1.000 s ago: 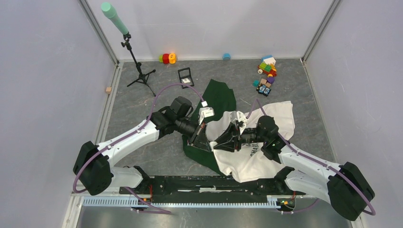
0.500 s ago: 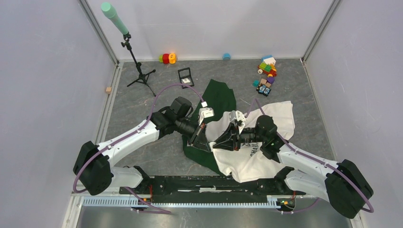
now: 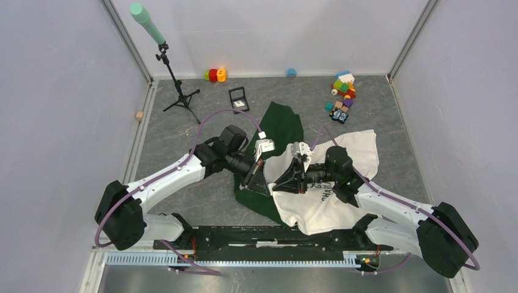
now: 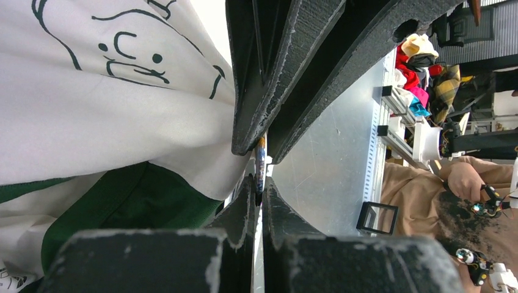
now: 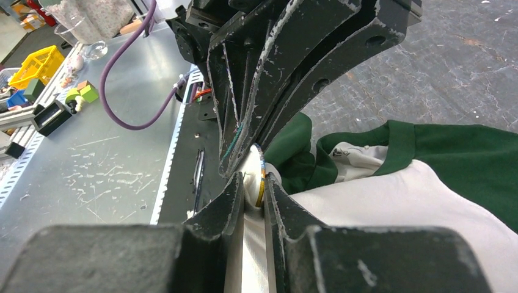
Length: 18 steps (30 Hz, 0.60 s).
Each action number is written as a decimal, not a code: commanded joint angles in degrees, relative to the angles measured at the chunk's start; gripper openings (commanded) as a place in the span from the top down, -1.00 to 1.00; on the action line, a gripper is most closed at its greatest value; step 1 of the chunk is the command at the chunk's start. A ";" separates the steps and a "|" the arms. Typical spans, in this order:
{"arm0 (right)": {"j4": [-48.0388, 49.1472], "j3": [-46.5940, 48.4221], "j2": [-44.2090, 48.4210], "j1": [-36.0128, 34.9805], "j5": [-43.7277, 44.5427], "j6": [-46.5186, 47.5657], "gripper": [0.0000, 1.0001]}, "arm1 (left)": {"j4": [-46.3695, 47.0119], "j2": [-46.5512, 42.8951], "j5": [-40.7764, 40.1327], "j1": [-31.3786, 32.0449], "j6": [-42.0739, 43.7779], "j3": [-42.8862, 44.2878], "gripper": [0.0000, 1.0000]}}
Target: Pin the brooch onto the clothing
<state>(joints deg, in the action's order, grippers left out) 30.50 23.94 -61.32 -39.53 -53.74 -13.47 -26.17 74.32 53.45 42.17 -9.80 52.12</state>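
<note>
At lower centre of the 2 wrist views, left fingers (image 4: 241, 207) and right fingers (image 5: 227, 207) each pinched narrowly on the edge-on brooch (image 4: 261, 162), apparently trapping T-shirt (image 4: 91, 110) fabric for pinning.

A robotics lab is showing here: white panels (image 3: 275, 30) are walling in a grey mat (image 3: 397, 134), a tripod (image 3: 181, 97) is standing at eleven o'clock, toy blocks (image 3: 343, 85) are lying at one o'clock, and a metal bench (image 5: 91, 159) is carrying a yellow crate (image 5: 36, 64).
</note>
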 commanded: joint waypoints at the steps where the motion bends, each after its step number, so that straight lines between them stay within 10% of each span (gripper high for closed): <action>1: -2.42 1.72 -0.58 -1.33 0.83 3.07 0.72 | 4.51 -0.33 3.46 0.01 0.93 1.32 0.96; 18: -3.51 2.38 -1.65 -3.49 1.85 3.77 0.65 | 4.52 0.07 2.10 0.01 0.22 1.50 0.96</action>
<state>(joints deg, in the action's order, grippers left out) 28.80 24.40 -61.87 -41.04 -52.18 -12.45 -27.81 74.48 52.58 42.17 -9.80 52.10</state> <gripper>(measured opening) 0.185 0.046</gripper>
